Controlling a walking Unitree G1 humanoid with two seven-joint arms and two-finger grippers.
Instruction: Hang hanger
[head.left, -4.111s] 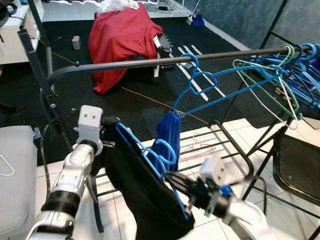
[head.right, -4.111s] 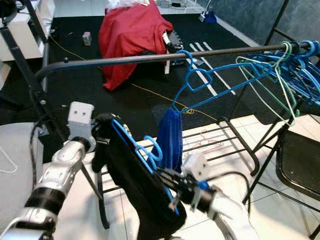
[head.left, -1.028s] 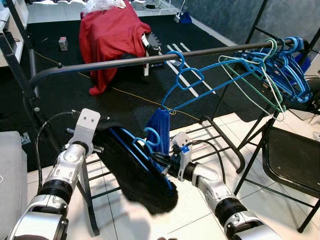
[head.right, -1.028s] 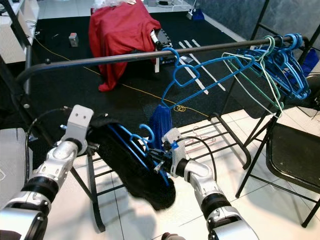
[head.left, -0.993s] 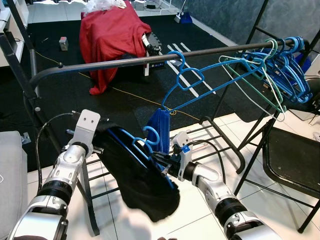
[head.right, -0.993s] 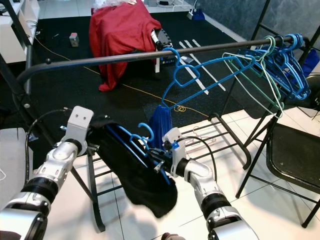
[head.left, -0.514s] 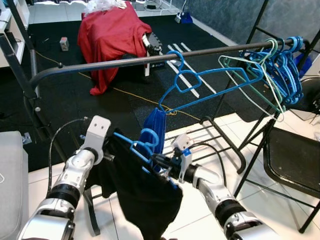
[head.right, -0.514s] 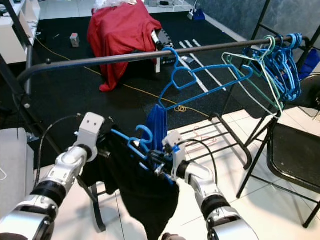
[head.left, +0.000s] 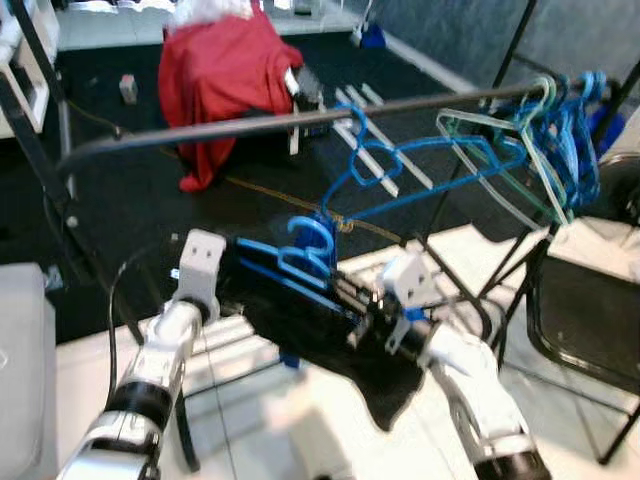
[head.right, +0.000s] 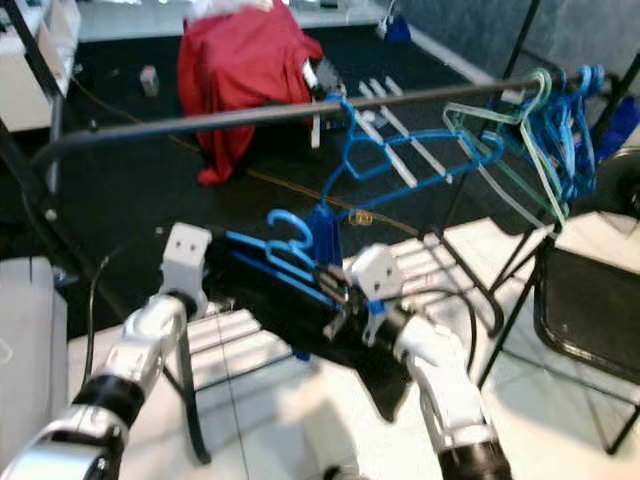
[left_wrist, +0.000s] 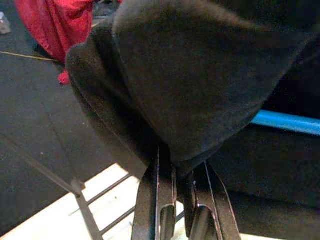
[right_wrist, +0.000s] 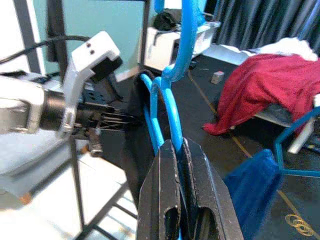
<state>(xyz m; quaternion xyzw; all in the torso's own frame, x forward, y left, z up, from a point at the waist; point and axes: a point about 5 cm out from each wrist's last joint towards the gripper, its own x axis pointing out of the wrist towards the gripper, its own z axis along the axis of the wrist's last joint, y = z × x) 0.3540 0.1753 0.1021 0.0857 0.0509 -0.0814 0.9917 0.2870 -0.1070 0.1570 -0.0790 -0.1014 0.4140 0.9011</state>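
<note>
A blue hanger (head.left: 300, 250) carrying a black garment (head.left: 330, 325) is held up between my two arms, below the dark rail (head.left: 250, 128) of the clothes rack. My right gripper (right_wrist: 176, 150) is shut on the hanger's blue wire just under its hook (right_wrist: 186, 35). My left gripper (left_wrist: 177, 182) is shut on a fold of the black garment (left_wrist: 190, 85) at the hanger's other end. The hanger lies nearly level, its hook (head.right: 290, 228) pointing up toward the rail. Another blue hanger (head.left: 370, 165) with a blue cloth hangs on the rail behind it.
A bunch of blue and green hangers (head.left: 545, 130) crowds the rail's right end. Behind the rack a red cloth (head.left: 225, 70) covers something on the dark carpet. A black chair (head.left: 590, 315) stands at the right, a grey block (head.left: 20, 350) at the left.
My right arm has risen and my left has gone down; the hanger has swung from steeply tilted to nearly level, with the garment's hem trailing right. The picture is blurred now.
</note>
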